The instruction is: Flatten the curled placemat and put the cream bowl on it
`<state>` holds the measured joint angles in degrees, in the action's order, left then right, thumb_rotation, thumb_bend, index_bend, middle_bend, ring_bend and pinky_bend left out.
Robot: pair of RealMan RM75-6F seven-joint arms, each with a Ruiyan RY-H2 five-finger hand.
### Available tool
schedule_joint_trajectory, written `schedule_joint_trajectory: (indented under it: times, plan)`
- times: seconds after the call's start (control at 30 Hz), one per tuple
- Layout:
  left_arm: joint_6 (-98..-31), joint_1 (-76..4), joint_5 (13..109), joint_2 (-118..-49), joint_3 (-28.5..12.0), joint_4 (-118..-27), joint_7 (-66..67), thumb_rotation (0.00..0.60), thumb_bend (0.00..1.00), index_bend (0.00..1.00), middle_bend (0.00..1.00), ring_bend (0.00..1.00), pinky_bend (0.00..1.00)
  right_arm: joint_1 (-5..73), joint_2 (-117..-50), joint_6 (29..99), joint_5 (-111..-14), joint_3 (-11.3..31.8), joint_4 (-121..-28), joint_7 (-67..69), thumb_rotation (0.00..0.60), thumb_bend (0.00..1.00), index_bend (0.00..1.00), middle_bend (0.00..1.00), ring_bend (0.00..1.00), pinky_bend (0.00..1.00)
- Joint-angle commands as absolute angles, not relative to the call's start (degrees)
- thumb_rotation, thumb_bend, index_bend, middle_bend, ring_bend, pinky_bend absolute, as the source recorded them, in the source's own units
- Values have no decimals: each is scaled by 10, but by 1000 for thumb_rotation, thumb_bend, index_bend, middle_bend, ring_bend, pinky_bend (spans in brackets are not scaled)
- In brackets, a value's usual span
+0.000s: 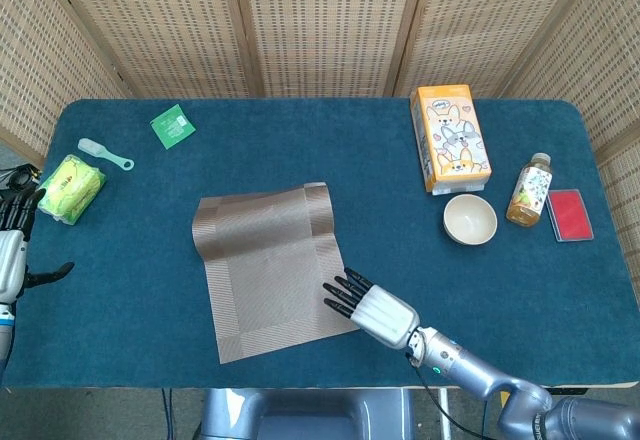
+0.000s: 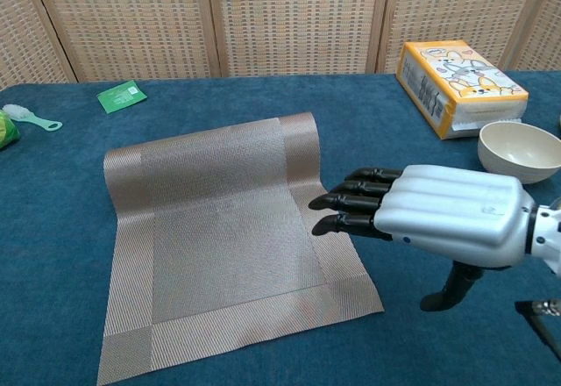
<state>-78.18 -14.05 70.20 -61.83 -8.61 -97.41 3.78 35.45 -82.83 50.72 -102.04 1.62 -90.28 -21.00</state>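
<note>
While the right hand [image 2: 438, 219] hovers spread at the placemat [image 2: 219, 237] edge — contact unclear, cream bowl [image 2: 519, 150] well apart.

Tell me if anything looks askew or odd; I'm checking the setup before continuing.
The placemat is not flat: its far edge curls up off the table, and it lies skewed to the table's edges. The cream bowl sits upright, off the mat.
</note>
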Motion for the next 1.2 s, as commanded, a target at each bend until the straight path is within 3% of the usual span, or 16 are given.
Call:
schedule_joint_trajectory:
  times: [0.03, 0.43, 0.9, 1.2]
  plan:
    - [-779, -141, 701, -619, -87, -972, 36, 600, 0, 0, 0, 0, 0, 362, -843, 495, -1009, 19, -894, -220, 600, 0, 143, 0, 0, 0]
    - [-769, -142, 702, -618, -89, -968, 28, 600, 0, 0, 0, 0, 0, 384, -909, 469, -977, 20, -840, -263, 600, 0, 157, 0, 0, 0]
    - [-763, -142, 700, -617, -93, -967, 25, 600, 0, 0, 0, 0, 0, 402, -939, 469, -948, 20, -818, -277, 600, 2, 166, 0, 0, 0]
    - [-762, -142, 703, -617, -93, -967, 25, 600, 0, 0, 0, 0, 0, 410, -949, 489, -941, 26, -811, -255, 600, 379, 192, 0, 0, 0]
